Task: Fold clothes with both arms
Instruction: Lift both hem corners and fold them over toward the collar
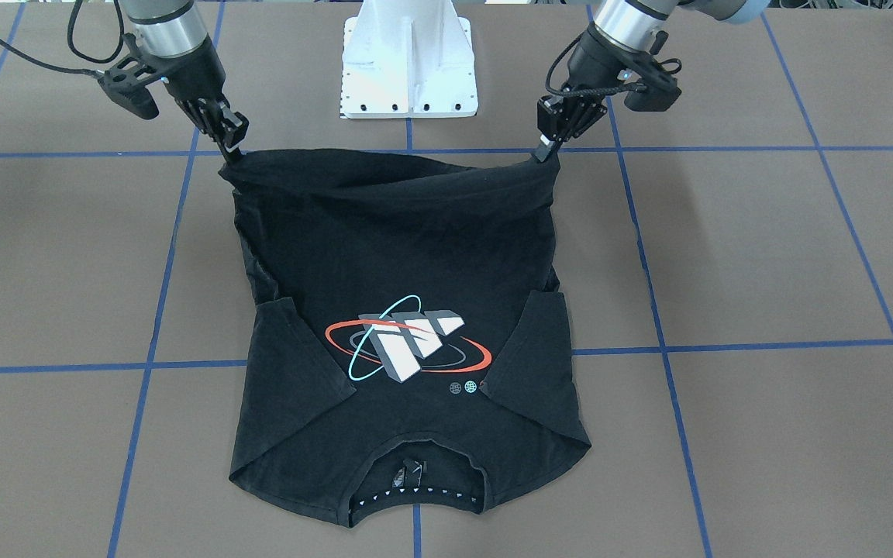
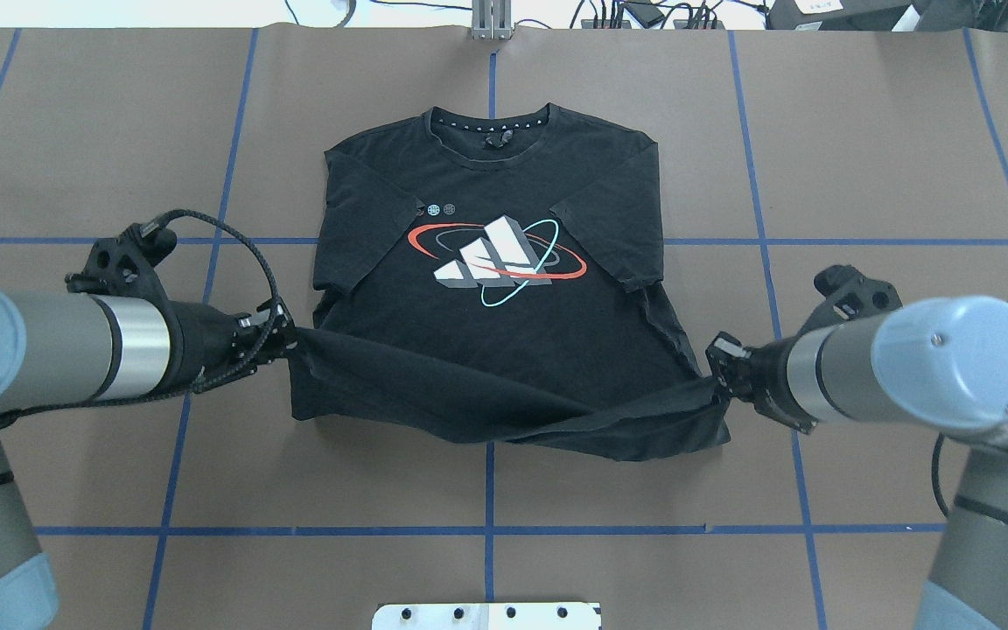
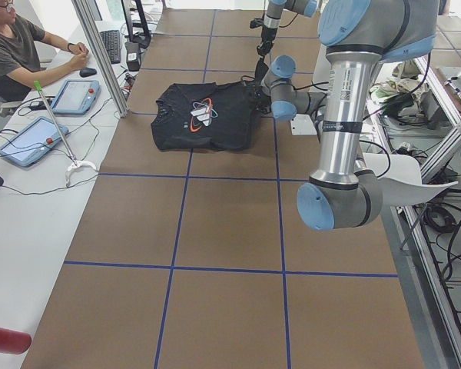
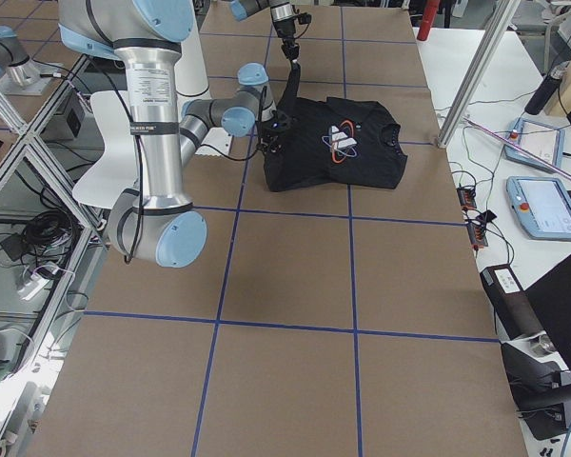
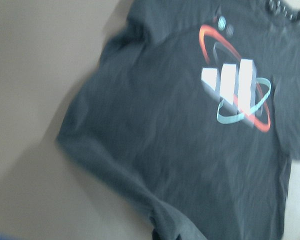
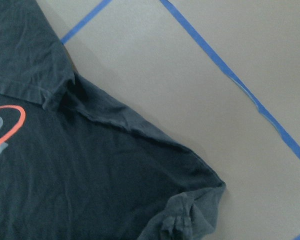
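Left gripper [image 2: 286,338] pinches one raised hem corner of the black T-shirt [image 2: 486,346], which I see lying print-up mid-way along the table [image 2: 863,157], collar [image 2: 491,133] toward its far edge; right gripper [image 2: 717,374] pinches the other hem corner.

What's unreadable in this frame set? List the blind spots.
Overhead view: fingertips of left gripper and right gripper, buried in the T-shirt hem.
Front-facing view: collar label, too small to read.
Left wrist view: graphic, blurred.
Side views: both grippers, too small to judge.
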Controlling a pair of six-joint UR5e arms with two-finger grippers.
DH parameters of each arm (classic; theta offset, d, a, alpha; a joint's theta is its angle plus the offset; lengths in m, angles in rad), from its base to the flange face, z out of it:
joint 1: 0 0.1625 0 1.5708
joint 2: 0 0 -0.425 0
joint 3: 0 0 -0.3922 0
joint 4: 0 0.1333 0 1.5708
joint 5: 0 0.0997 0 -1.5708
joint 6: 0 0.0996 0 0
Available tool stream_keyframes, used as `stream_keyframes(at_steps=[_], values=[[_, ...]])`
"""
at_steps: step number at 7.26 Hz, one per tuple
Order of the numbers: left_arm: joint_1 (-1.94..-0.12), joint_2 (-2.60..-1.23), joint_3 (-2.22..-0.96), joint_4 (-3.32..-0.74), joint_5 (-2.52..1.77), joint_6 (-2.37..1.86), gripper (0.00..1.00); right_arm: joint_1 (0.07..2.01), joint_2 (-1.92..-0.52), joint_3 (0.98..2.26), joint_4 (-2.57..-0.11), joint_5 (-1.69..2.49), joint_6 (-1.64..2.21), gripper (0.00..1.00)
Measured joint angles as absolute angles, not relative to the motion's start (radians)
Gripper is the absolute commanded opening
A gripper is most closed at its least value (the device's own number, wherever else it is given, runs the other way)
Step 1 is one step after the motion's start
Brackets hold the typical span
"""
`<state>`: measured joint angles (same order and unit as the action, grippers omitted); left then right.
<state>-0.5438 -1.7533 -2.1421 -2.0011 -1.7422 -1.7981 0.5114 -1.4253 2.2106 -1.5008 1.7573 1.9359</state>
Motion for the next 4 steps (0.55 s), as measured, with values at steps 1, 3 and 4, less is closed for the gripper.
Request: stream_keyframes(at_steps=[1, 3, 4], values=[[-0.597, -1.779, -2.082, -2.008, -1.751, -1.751, 0.00, 0.586, -1.363, 2.128, -1.501, 1.795, 1.901, 0.00], [-0.678, -1.880, -1.917, -2.019, -1.756, -1.697, 0.00, 0.706, -1.275, 1.983, -1.499, 1.842, 1.802, 0.00], [-0.711, -1.937, -1.821, -2.040, -1.756, -1.682, 0.00, 0.747, -1.227, 1.906, -1.496, 1.851, 1.755, 0.00]])
